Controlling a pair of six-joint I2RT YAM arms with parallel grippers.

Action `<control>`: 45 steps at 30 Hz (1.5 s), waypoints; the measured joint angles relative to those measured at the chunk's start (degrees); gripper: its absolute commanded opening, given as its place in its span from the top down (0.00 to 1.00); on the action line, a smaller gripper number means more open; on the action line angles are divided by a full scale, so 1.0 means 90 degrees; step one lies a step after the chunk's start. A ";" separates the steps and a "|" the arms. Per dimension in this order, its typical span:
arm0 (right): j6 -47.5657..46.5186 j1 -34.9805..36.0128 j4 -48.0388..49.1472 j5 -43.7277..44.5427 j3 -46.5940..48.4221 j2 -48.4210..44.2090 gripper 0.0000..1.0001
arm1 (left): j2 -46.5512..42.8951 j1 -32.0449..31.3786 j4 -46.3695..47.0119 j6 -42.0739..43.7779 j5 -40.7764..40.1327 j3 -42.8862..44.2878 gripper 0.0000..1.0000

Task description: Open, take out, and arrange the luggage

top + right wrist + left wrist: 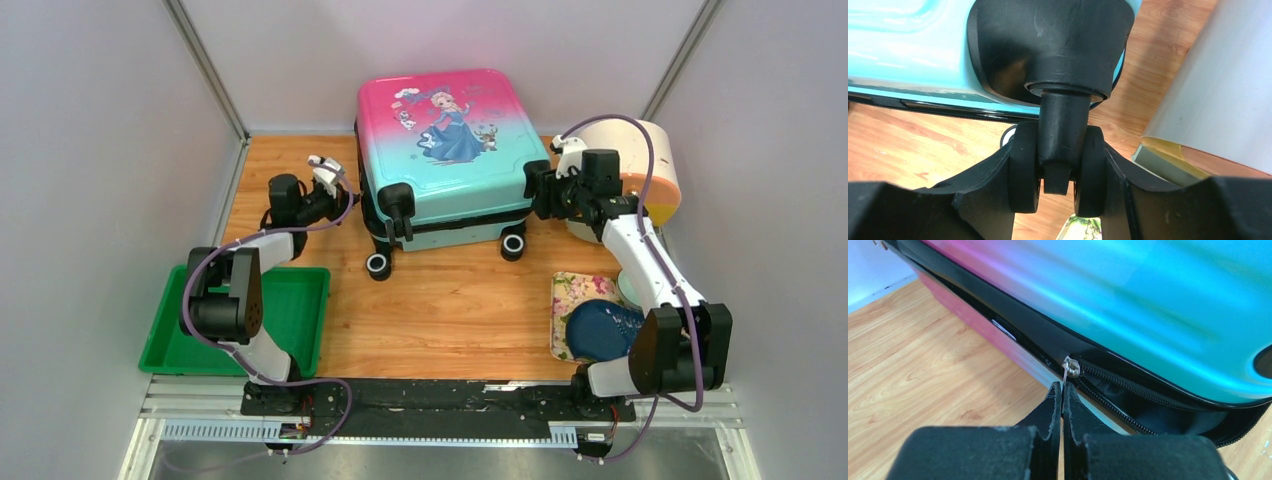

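Pinching silver metal zip pull (1068, 371): L gripper (1063, 390) clamped tight, nearer arm | zip seam (1118, 385) runs upper left to lower right, teeth parted lower right | R gripper (1060, 150) hugs black twin caster wheel (1024, 167) | pink-to-teal hard-shell princess-print luggage (450, 140) flat, upper ctr of top view, print up, lid down.

Luggage (450, 170) pink-to-teal, cartoon princess print; wheels (378, 264) black; tray (295, 310) green; table (450, 315) light wood-grain.
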 measured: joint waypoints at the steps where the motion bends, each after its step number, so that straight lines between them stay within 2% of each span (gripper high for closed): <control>1: 0.0039 -0.0002 0.0000 -0.0034 -0.0015 -0.0017 1.00 | 0.0085 0.0000 -0.0112 -0.0015 0.0010 0.0146 0.75; 2: 0.0097 -0.0010 -0.0002 -0.0087 -0.0032 -0.0039 1.00 | 0.0146 0.0000 -0.0211 -0.0017 0.0005 0.0265 0.48; 5: 0.0260 -0.0044 -0.0012 -0.0211 -0.0061 -0.0104 1.00 | 0.0216 0.0073 -0.0427 -0.0155 -0.0369 0.0571 0.24; 10: 0.0639 0.0007 -0.0046 -0.0299 -0.0325 -0.0423 0.99 | 0.0087 0.0525 -0.1173 -0.0617 -0.0884 0.1095 0.21; 11: 0.0719 0.0053 -0.0056 -0.0321 -0.0398 -0.0505 0.93 | 0.0007 0.0631 -0.1457 -0.0746 -0.0928 0.1202 0.20; 12: 0.0792 0.0102 -0.0097 -0.0325 -0.0452 -0.0576 0.82 | -0.0080 0.0746 -0.1780 -0.0889 -0.0967 0.1321 0.20; 13: 0.0877 0.0177 -0.0182 -0.0318 -0.0498 -0.0665 0.58 | -0.0189 0.0886 -0.2125 -0.1022 -0.1018 0.1447 0.20; 16: 0.1035 0.0357 -0.0549 -0.0440 -0.0503 -0.0831 0.23 | -0.0525 0.1205 -0.2958 -0.1263 -0.1059 0.1676 0.19; 17: 0.0979 0.0381 -0.0794 -0.0605 -0.0454 -0.0865 0.19 | -0.0656 0.1297 -0.3264 -0.1304 -0.1083 0.1727 0.18; 18: 0.0884 0.0398 -0.1069 -0.0865 -0.0374 -0.0896 0.10 | -0.0801 0.1355 -0.3589 -0.1350 -0.1112 0.1756 0.18; 19: 0.0731 0.0427 -0.1336 -0.1052 -0.0274 -0.0933 0.08 | -0.0923 0.1382 -0.3813 -0.1394 -0.1127 0.1758 0.18; 23: 0.0158 0.0214 -0.2426 -0.1790 0.0396 -0.1039 0.07 | -0.1348 0.1362 -0.4651 -0.1569 -0.1120 0.1746 0.18; 26: 0.0061 -0.0209 -0.2642 -0.2137 0.1020 -0.1081 0.10 | -0.1569 0.1345 -0.4923 -0.1666 -0.1052 0.1637 0.17; 27: 0.0061 -0.0340 -0.2552 -0.2135 0.1234 -0.1078 0.13 | -0.1634 0.1345 -0.4991 -0.1688 -0.1025 0.1588 0.17; 28: 0.0063 -0.0430 -0.2429 -0.2101 0.1399 -0.1069 0.20 | -0.1683 0.1345 -0.5068 -0.1705 -0.1008 0.1547 0.17; 30: 0.0073 -0.0546 -0.2042 -0.1841 0.1651 -0.0998 0.30 | -0.1722 0.1345 -0.5146 -0.1736 -0.0991 0.1503 0.17; 31: 0.0107 -0.0568 -0.1851 -0.1698 0.1753 -0.0923 0.40 | -0.1722 0.1345 -0.5149 -0.1761 -0.0986 0.1484 0.17; 34: 0.0175 -0.0573 -0.1141 -0.1090 0.2062 -0.0364 0.55 | -0.1722 0.1345 -0.5139 -0.1851 -0.0964 0.1404 0.17; 41: 0.0168 -0.0481 -0.0454 0.0311 0.2970 0.1668 0.65 | -0.1746 0.1345 -0.5146 -0.1887 -0.1010 0.1270 0.16; 45: 0.0022 -0.0284 -0.0522 0.0561 0.2997 0.2130 0.67 | -0.1761 0.1345 -0.5224 -0.1829 -0.1093 0.1258 0.16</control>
